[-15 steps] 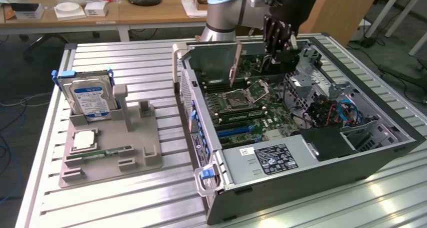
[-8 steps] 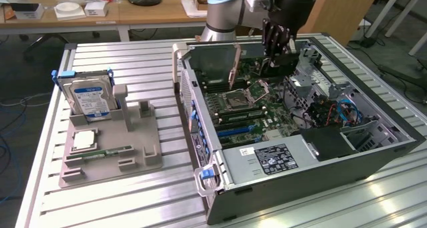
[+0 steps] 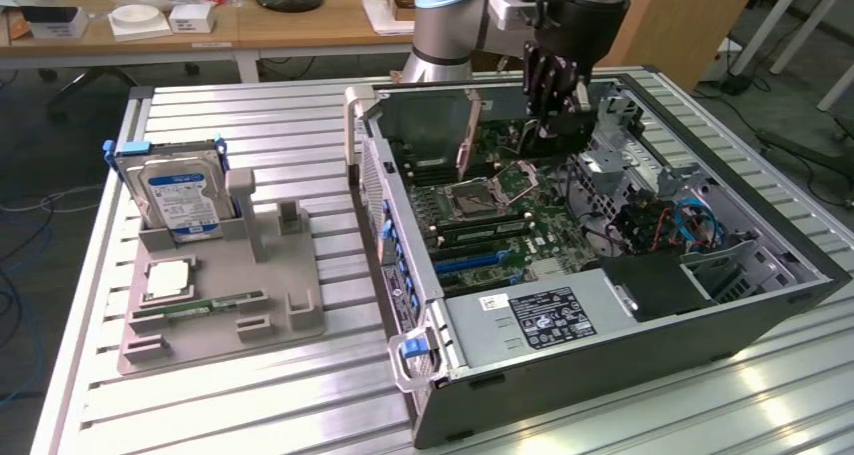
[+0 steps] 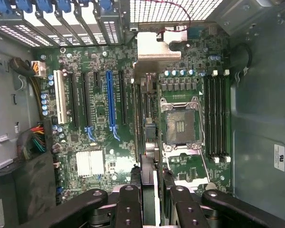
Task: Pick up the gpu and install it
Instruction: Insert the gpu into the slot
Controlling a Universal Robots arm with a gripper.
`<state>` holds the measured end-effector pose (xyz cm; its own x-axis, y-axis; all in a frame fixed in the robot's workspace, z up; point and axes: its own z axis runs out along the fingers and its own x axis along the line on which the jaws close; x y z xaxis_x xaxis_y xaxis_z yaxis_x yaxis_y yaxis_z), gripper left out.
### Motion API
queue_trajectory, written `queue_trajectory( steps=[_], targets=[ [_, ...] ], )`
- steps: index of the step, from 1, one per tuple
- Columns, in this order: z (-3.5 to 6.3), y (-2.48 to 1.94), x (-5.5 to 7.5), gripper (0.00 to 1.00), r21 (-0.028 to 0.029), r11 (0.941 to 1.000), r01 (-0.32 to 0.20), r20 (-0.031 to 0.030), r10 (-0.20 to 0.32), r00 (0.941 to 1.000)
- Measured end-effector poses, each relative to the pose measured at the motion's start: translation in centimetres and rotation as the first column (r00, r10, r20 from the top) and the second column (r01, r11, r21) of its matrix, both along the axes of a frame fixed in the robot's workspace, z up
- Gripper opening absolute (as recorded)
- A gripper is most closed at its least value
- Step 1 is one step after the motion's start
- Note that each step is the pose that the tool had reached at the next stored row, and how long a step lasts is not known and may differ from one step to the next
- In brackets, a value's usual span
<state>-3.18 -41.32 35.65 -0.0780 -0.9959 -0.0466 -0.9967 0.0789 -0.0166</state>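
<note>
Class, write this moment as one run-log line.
pincer: shut on gpu | gpu: held upright over motherboard, inside open computer case | hard drive: in holder tray

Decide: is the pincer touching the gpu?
Touching. The exterior view shows the pincer clamped on the upper edge of the gpu.

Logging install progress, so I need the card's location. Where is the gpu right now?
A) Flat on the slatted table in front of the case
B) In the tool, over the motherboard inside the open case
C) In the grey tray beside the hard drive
B: the tool grips the gpu inside the computer case, with the dark card hanging over the motherboard.
</note>
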Motion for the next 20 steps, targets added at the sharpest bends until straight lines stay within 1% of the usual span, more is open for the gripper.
queue_trajectory(
  steps=[8, 10, 13, 16, 20],
  targets=[
    [-0.58, 0.0, -0.1, 0.28, 0.0, 1.0, 0.0, 0.0, 0.0, 1.0],
    [-0.61, 0.0, -0.1, 0.28, -0.0001, 1.0, -0.001, -0.0001, 0.001, 1.0],
    [-0.63, -0.05, -0.6, 0.28, 0.0002, 1.0, -0.001, 0.0002, 0.001, 1.0],
    [-0.63, -0.25, -1.4, 0.28, 0.0001, 1.0, -0.002, 0.001, 0.002, 1.0],
    [-0.66, -0.8, -1.7, 0.28, 0.0, 1.0, -0.003, 0.0012, 0.003, 1.0]
  ],
)
